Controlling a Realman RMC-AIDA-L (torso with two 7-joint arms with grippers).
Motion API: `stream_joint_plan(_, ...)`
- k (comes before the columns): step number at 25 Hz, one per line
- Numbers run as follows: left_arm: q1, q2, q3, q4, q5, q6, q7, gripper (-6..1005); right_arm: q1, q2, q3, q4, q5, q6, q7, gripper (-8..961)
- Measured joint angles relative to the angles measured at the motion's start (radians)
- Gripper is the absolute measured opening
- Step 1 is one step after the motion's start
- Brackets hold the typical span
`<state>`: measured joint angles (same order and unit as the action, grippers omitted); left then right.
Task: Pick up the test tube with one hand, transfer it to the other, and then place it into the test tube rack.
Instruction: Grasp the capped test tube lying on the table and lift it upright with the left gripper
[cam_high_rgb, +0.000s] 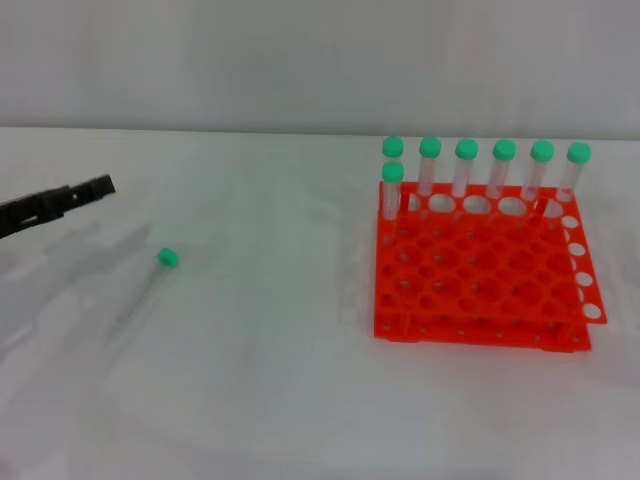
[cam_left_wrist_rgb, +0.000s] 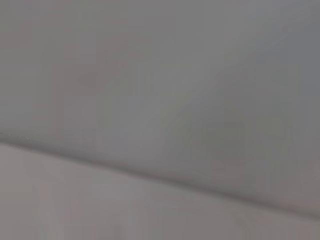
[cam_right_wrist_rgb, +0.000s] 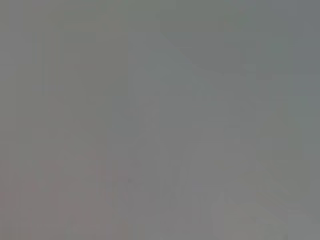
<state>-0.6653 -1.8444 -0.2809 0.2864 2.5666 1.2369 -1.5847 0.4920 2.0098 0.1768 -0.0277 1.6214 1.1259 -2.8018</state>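
Left gripper (cam_high_rgb: 100, 186): at the left edge above the table; finger spread cannot be told.
Test tube (cam_high_rgb: 145, 285): lying flat, below and right of it, apart.
Test tube rack (cam_high_rgb: 480, 265): far right.
Right gripper: unseen.
Risk: clear round tube may roll from an off-centre pinch.
Count: 1 loose tube, 7 racked tubes (cam_high_rgb: 467, 168), 1 rack.

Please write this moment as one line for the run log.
stage: approach | left pincer: near loose test tube, not touching | tube: lying on table | rack: seven tubes | right arm: unseen
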Motion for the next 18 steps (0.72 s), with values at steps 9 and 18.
stream_joint_plan(9, -0.039, -0.023, 0.375, 0.312, -0.005, 0.166, -0.299, 876, 0.005, 0.001, -0.005, 0.000, 0.000, -0.022, -0.002, 832)
stream_joint_plan(18, -0.024, -0.031, 0.801, 0.535, 0.015, 0.243, -0.618, 875, 0.008, 0.003, -0.005, 0.008, 0.000, -0.025, -0.004, 826)
